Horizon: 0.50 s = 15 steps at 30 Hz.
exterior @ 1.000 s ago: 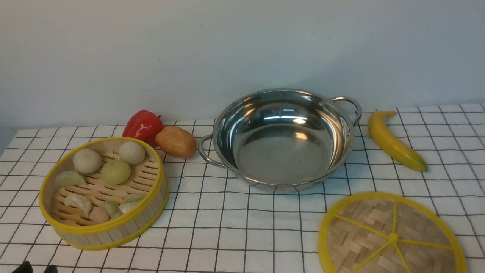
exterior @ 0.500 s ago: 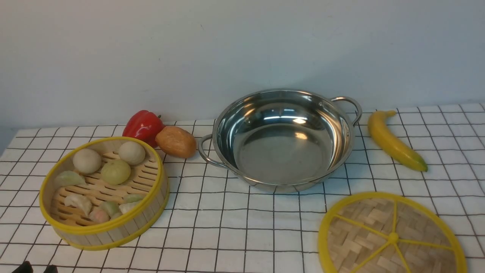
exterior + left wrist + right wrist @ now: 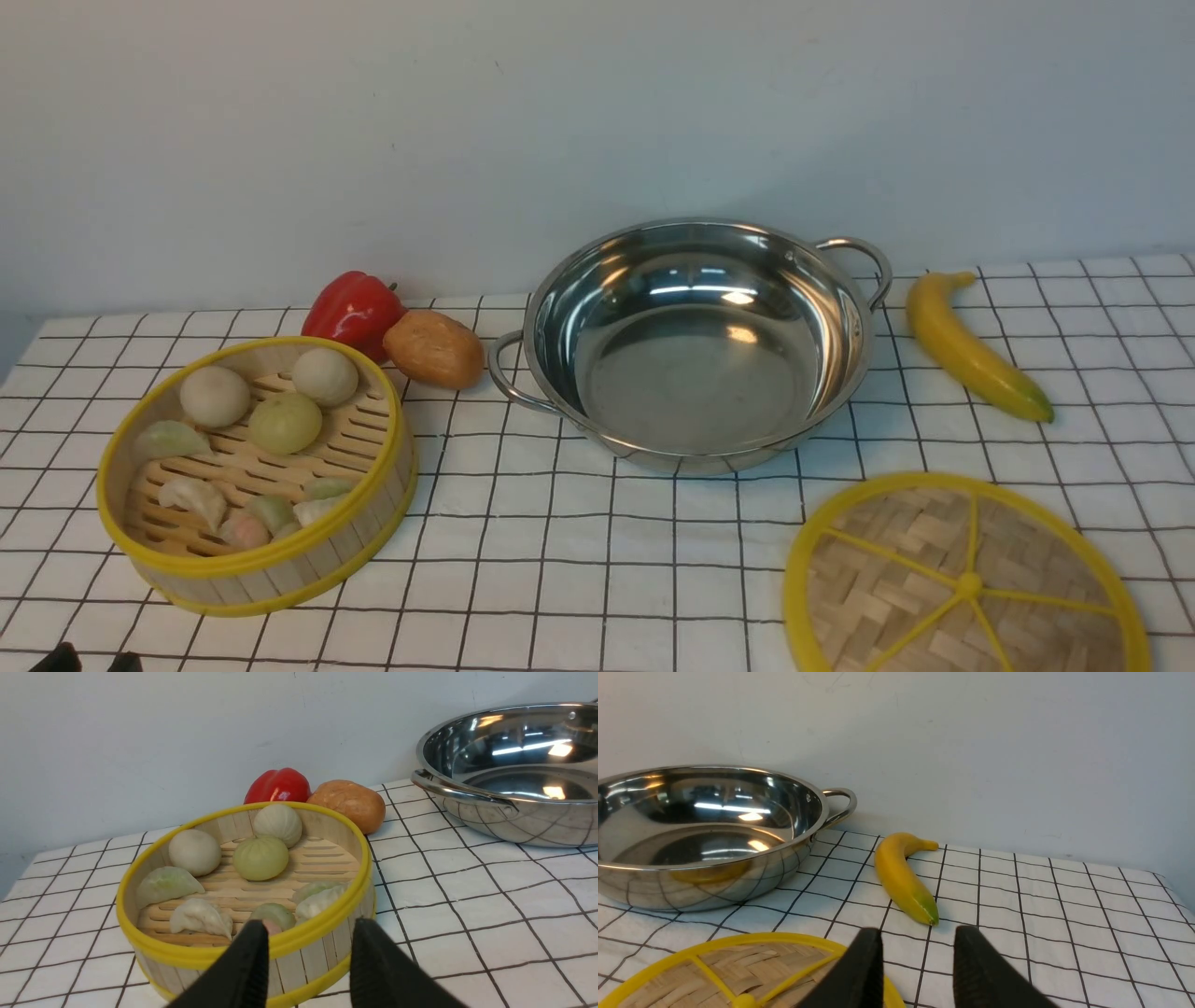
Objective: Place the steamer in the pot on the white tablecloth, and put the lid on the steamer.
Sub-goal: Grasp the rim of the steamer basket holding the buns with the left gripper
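plain pale blue-grey wall (image 3: 597, 140) behind the scene, faint small marks, warmer tint towards upper left

- Ahead of our left pincer (image 3: 93, 661) we have the steamer (image 3: 392, 485) on the tablecloth (image 3: 560, 579), buns (image 3: 285, 423) and dumplings (image 3: 192, 500) inside.
- Farther ahead of it, we see the pepper (image 3: 351, 313) beside the potato (image 3: 434, 349).
- To its right, we find the pot (image 3: 695, 373), then the banana (image 3: 976, 357), the lid (image 3: 878, 597) before the banana.
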Each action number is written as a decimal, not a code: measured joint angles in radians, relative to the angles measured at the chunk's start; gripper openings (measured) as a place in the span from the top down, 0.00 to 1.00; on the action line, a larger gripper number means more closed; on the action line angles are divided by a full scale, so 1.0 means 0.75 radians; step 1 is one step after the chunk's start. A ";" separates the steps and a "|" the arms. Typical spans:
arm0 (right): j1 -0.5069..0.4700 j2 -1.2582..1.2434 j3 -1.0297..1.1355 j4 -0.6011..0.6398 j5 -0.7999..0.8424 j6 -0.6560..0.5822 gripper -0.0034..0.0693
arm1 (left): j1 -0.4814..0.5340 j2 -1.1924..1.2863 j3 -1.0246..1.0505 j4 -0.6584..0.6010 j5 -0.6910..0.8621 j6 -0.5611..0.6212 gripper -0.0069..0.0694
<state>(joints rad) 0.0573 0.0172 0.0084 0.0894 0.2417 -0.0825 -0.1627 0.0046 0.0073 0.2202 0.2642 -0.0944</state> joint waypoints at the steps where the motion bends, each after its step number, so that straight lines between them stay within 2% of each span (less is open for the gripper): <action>1: 0.000 0.000 0.000 0.000 0.000 0.000 0.62 | 0.000 0.000 0.000 0.000 0.000 0.000 0.59; 5: 0.000 0.000 0.000 0.088 0.000 0.025 0.62 | 0.000 0.000 0.000 -0.006 0.000 -0.001 0.59; 10: 0.000 0.000 0.000 0.434 0.000 0.147 0.62 | 0.000 0.000 0.000 -0.005 0.000 -0.001 0.59; 11: 0.000 0.000 0.000 0.448 0.000 0.150 0.62 | 0.000 0.000 0.000 -0.005 0.000 -0.001 0.59; 13: 0.000 0.000 0.000 0.604 0.000 0.185 0.62 | 0.000 0.000 0.000 -0.005 0.000 -0.001 0.59; 15: 0.000 0.000 0.000 0.674 0.000 0.199 0.62 | 0.000 0.000 0.000 -0.005 0.000 -0.001 0.59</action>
<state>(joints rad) 0.0573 0.0172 0.0084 0.5949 0.2417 0.0670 -0.1627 0.0046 0.0073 0.2168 0.2642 -0.0953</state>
